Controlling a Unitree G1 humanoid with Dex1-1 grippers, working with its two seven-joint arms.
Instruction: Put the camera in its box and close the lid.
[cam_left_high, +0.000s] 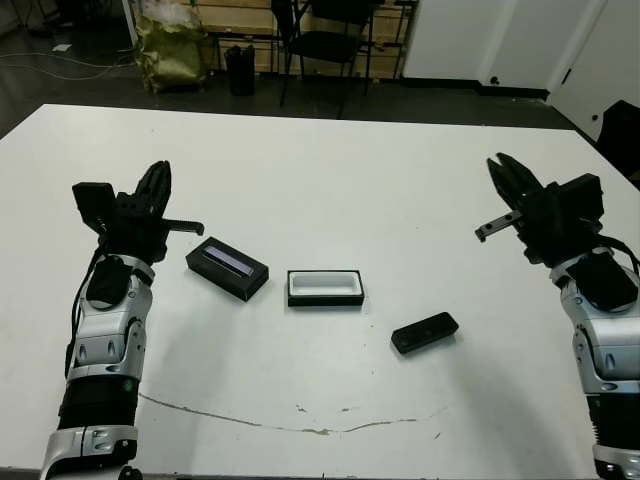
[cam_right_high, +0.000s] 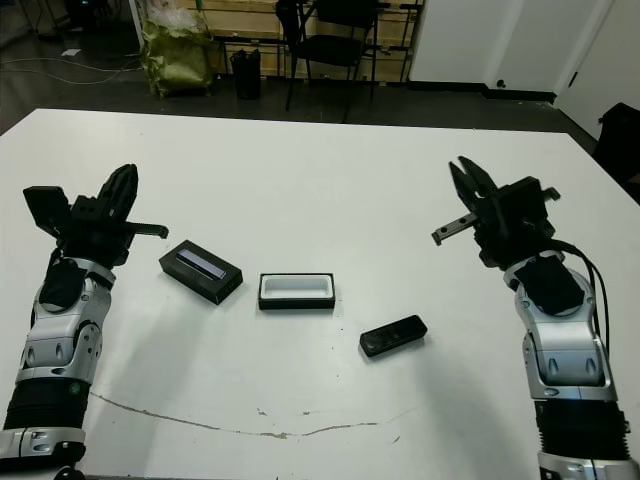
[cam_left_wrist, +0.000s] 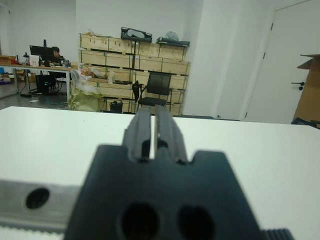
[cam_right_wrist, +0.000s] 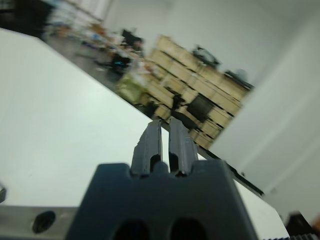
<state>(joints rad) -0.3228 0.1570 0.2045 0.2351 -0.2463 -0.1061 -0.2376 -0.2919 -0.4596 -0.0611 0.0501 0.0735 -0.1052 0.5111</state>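
Observation:
The camera (cam_left_high: 424, 332), a small flat black bar, lies on the white table right of centre, toward the front. The box (cam_left_high: 325, 288), a shallow black tray with white lining, sits open at the table's middle. Left of it the lid (cam_left_high: 227, 268), black with a bluish-grey strip, lies at an angle. My left gripper (cam_left_high: 160, 175) is raised at the left side, behind and to the left of the lid, shut and holding nothing. My right gripper (cam_left_high: 497, 163) hangs raised at the far right, well away from the camera, also shut and holding nothing. Both wrist views show fingers, table and the room beyond.
A thin crack line (cam_left_high: 300, 425) runs across the table (cam_left_high: 330, 180) near its front edge. Beyond the far edge stand a black chair (cam_left_high: 325, 40) and a yellow-green bag (cam_left_high: 170, 45). A person (cam_left_wrist: 56, 52) sits at a distant desk.

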